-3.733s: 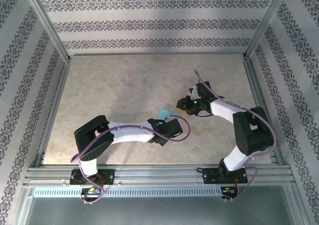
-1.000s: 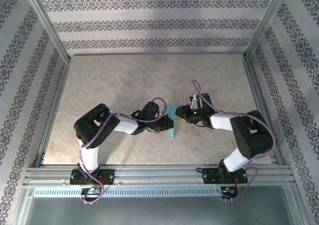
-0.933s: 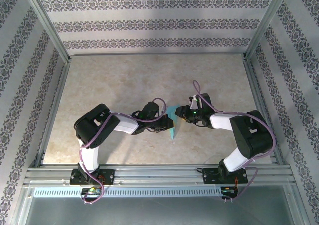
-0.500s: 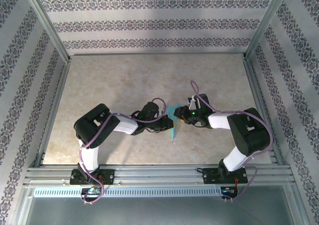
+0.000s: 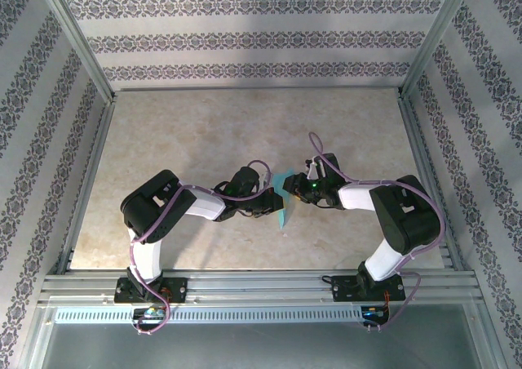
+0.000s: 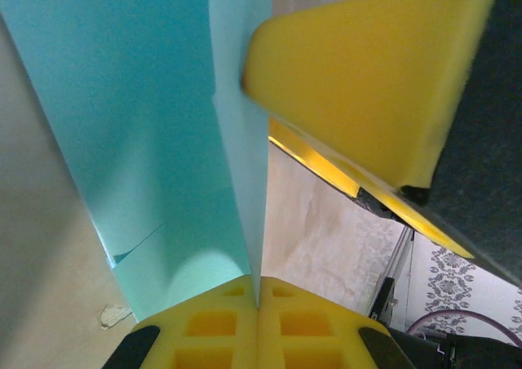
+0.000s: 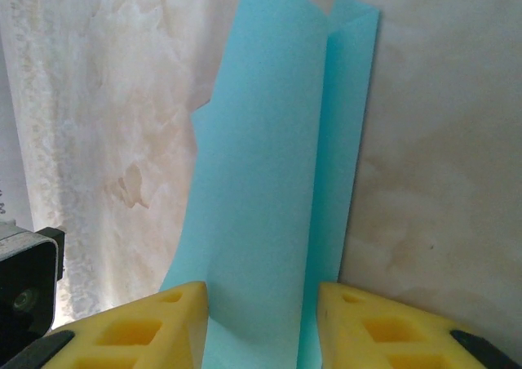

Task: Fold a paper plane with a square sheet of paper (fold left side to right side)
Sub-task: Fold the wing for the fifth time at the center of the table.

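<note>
While left gripper (image 6: pixel 259 300) clamps paper sheet (image 6: pixel 139 116) (creased lengthwise), right gripper (image 7: pixel 261 295) spread, straddling it.

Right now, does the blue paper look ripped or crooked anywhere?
A little crooked, no clear rip. The thin turquoise-blue folded paper has layers that don't match: its far end makes a V notch, and one side edge has a stepped corner. The left gripper pinches it; the right gripper sits open around it.

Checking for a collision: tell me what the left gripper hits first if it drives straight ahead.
Probably a yellow finger of the right gripper, just ahead beside the pinched paper; depth unclear.
</note>
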Motion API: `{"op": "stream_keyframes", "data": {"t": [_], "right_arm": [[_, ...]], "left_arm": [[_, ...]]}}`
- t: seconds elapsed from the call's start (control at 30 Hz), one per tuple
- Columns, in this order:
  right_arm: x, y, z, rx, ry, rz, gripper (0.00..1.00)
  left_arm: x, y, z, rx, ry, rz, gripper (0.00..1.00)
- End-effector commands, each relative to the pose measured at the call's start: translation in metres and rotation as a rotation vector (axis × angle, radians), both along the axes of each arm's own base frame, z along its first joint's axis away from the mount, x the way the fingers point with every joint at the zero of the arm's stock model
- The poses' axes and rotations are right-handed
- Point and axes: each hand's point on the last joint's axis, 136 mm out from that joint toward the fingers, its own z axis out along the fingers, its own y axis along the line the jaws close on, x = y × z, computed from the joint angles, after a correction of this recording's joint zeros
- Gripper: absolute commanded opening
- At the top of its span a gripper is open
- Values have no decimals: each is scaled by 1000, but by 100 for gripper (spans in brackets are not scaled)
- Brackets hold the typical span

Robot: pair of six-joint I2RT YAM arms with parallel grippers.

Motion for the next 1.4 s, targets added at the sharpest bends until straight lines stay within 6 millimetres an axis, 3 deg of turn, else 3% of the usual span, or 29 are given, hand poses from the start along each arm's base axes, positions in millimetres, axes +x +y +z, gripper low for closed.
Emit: {"op": "stream_keyframes", "data": {"t": [0.0,0.13,0.33,0.63,0.9,1.03,1.37], "right_arm": [[2,6,-8,-35,9,5,41],[-2,4,-17,-85,46,10,40],[-10,-1,-30,-171,95,24,40],[-9,-1,-31,-169,99,21,40],[-9,0,-31,-166,100,21,40],[-9,0,-31,-165,101,23,39],[-10,0,-33,-166,107,26,39]], "left_arm": [[9,1,12,-40,-35,22,0],[8,1,11,-39,-34,22,3],[8,4,10,-30,-35,26,14],[9,13,16,4,-56,39,27],[14,20,8,46,-35,56,39],[18,18,5,55,-33,56,37],[27,19,3,69,-43,64,20]]}}
